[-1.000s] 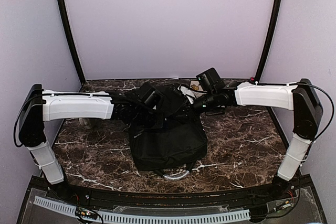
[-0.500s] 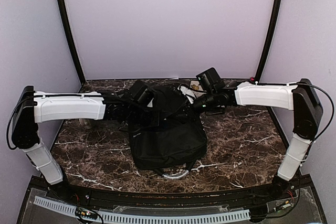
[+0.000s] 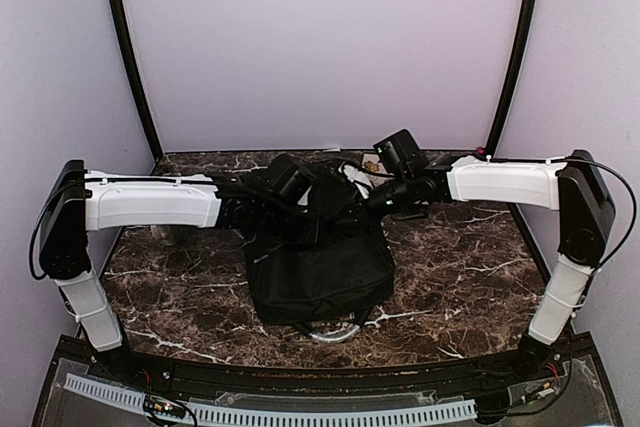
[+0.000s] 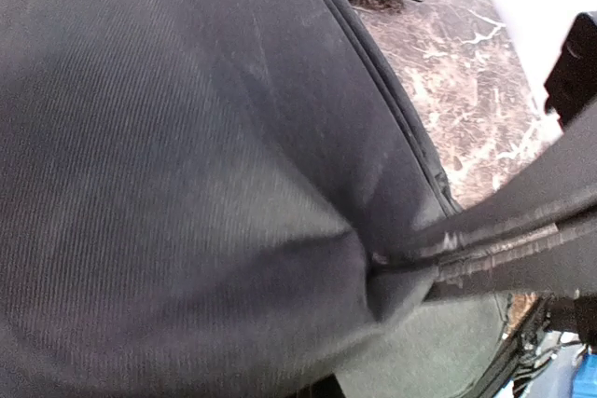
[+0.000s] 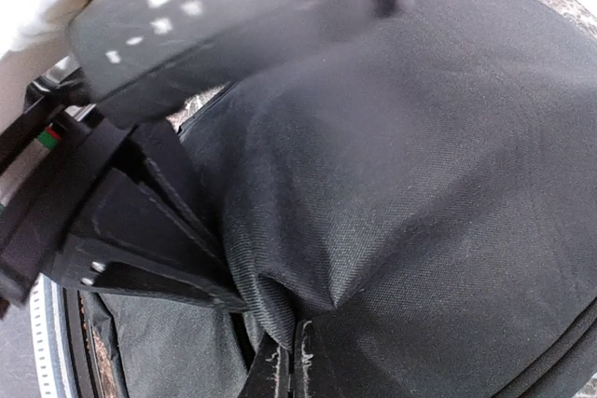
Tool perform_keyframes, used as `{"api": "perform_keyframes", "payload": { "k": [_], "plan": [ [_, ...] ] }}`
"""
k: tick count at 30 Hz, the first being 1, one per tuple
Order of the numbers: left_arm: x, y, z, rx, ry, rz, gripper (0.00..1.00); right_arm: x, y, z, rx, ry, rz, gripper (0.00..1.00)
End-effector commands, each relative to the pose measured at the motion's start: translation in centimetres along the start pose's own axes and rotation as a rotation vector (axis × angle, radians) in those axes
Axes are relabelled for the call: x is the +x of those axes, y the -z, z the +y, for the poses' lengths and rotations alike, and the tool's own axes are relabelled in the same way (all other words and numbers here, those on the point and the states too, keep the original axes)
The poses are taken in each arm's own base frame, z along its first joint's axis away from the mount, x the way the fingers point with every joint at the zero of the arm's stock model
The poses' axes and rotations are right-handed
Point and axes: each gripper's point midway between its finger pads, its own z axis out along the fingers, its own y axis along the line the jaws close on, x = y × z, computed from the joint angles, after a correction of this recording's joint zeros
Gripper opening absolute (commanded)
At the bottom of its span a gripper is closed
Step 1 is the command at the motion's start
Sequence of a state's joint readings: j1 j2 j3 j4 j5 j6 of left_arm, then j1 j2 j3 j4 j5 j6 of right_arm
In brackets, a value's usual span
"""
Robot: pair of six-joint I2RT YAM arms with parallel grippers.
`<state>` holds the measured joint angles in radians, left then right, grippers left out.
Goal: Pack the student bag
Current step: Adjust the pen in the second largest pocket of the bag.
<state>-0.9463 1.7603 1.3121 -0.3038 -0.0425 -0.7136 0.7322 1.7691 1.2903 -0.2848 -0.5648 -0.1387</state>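
- The bag point(image 3: 320, 272) lies on the marble table point(image 3: 470, 257).
- The left gripper's fingertips are under the bag's fabric.
- The right gripper point(image 5: 291, 337) pinches the fabric.

bag point(image 5: 420, 184): black fabric fills my view.
right gripper point(image 5: 287, 365): I see it pinching a bag fold.
left arm point(image 5: 187, 25): blurred, above bag's left part.

Student bag point(image 3: 318, 272) blocks mid-table; bare tabletop point(image 3: 470, 267) flanks it.
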Motion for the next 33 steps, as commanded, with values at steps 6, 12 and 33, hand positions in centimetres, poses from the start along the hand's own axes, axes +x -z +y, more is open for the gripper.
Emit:
{"api": "perform_keyframes", "payload": {
  "k": [6,12,33],
  "plan": [
    [-2.6,0.4,2.3,-0.149,-0.085,-0.016,0.00,-1.0,0.1,2.2,-0.081,0.029,-0.021,0.00],
    [-2.2,2.0,-1.4,0.004,-0.184,-0.010,0.00,-1.1,0.2,2.2,-0.074,0.035,-0.022,0.00],
    [-0.3,-0.1,1.7,-0.155,-0.252,0.090,0.00,-0.8,-0.1,1.9,-0.071,0.028,-0.010,0.00]
  ]
}}
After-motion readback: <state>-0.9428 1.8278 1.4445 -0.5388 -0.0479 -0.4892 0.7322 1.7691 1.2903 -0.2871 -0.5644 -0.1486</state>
